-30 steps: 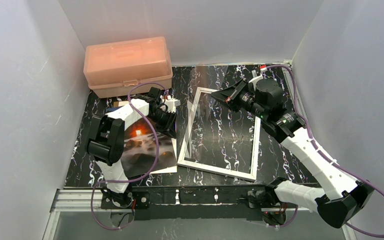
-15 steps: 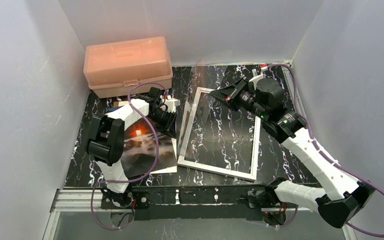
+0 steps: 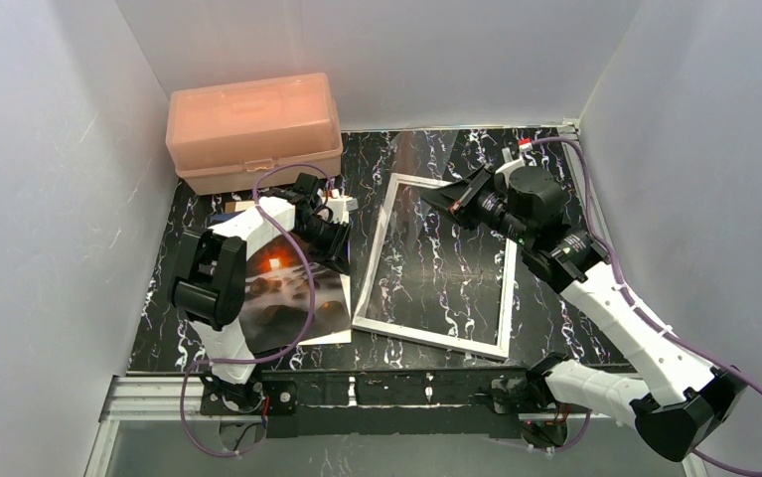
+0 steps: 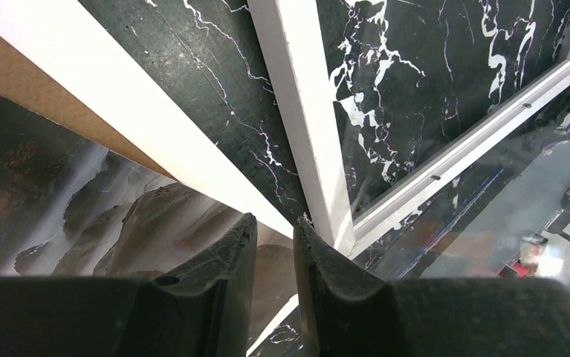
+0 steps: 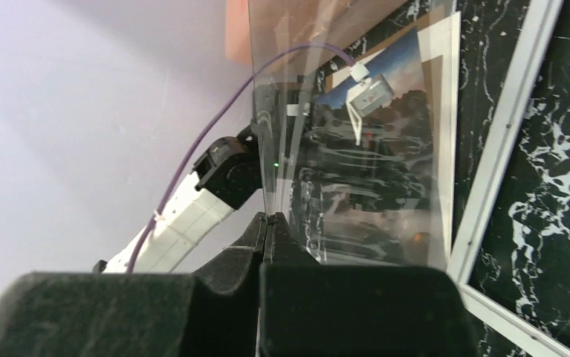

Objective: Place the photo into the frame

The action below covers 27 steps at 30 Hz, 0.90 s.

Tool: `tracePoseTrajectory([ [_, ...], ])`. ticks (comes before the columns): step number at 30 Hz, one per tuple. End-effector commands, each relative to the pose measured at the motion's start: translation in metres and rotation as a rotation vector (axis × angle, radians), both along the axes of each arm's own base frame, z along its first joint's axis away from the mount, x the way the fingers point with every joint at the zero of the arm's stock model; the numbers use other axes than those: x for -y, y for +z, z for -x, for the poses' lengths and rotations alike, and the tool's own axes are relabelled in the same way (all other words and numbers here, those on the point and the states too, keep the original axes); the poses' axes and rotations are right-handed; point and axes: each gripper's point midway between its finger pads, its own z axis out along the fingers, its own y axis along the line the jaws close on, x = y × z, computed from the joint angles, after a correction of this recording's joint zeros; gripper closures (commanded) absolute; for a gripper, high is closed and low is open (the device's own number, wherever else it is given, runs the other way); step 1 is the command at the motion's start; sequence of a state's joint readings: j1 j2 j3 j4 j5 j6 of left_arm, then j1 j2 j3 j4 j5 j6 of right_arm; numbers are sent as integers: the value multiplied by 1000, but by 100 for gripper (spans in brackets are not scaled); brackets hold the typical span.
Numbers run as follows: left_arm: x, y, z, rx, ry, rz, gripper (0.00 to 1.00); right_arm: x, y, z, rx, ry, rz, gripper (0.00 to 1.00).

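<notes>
The photo [image 3: 279,298], a sunset seascape, lies face up at the table's left on a brown backing board [image 4: 14,74]. The white frame [image 3: 430,339] lies flat just right of it. My right gripper [image 3: 434,202] is shut on the edge of the clear pane [image 3: 396,243] and holds it tilted over the frame's left half. In the right wrist view the pane [image 5: 356,149] stands before the pinched fingers [image 5: 268,217]. My left gripper [image 3: 342,238] hovers low over the photo's right edge [image 4: 81,201] beside the frame's rail [image 4: 304,111]. Its jaws are a narrow gap apart with nothing between them [image 4: 274,222].
A salmon-pink plastic box [image 3: 252,124] stands at the back left against the wall. White walls close in the left, back and right sides. The black marbled tabletop [image 3: 436,149] shows behind the frame and through it.
My right gripper has moved slightly down and toward the front with the pane, tipping it lower over the frame. The left arm, the photo and the frame have not moved.
</notes>
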<state>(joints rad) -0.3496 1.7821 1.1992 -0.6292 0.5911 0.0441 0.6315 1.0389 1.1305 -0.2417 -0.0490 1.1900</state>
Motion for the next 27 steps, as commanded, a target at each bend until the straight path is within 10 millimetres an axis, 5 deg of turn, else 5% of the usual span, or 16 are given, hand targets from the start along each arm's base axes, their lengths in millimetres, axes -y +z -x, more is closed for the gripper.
tracePoseTrajectory([
  [1, -2, 14, 5, 30, -10, 18, 76, 6, -6, 2, 36, -7, 41, 99],
  [19, -1, 15, 7, 24, -10, 26, 76, 29, -78, -8, 32, 175, 457, 99],
  [27, -1, 11, 7, 12, -9, 26, 76, 57, -93, -8, 14, 274, 558, 99],
])
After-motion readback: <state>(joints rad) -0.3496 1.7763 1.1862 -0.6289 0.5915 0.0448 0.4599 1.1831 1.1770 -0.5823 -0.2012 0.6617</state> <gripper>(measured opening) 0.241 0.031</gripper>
